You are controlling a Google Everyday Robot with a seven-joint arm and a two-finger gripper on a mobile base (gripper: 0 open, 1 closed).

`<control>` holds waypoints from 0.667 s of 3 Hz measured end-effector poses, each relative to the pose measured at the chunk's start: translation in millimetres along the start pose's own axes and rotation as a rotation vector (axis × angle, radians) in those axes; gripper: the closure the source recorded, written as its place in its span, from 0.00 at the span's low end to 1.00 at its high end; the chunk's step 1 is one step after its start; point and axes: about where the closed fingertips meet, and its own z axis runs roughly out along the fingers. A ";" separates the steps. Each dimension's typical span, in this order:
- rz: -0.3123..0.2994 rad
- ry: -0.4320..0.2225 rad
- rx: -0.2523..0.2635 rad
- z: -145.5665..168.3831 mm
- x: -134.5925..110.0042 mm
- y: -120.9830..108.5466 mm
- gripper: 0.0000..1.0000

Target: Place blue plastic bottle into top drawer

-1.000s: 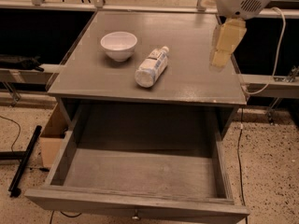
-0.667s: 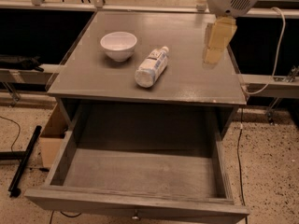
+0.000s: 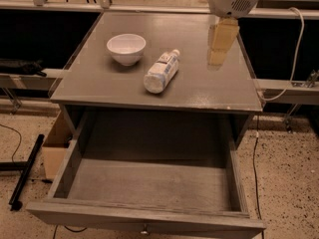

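One condition is met: we see the top drawer (image 3: 149, 185) pulled out nearest us, with nothing inside. Beyond it, the blue plastic bottle (image 3: 161, 71) lies on its side on the table (image 3: 219, 91), just right of the white bowl (image 3: 126, 48). At far right the gripper (image 3: 222, 46) hovers apart from the bottle; we cannot tell whether it is open or closed. Grasp, carry and release all remain.

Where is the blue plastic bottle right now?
In the camera view, the blue plastic bottle lies on its side on the table, just right of the white bowl; the gripper hovers further right.
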 end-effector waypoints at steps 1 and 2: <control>0.034 0.037 0.026 4.4 9.9 -17.4 0.00; -0.004 0.084 0.040 26.6 0.0 -59.4 0.00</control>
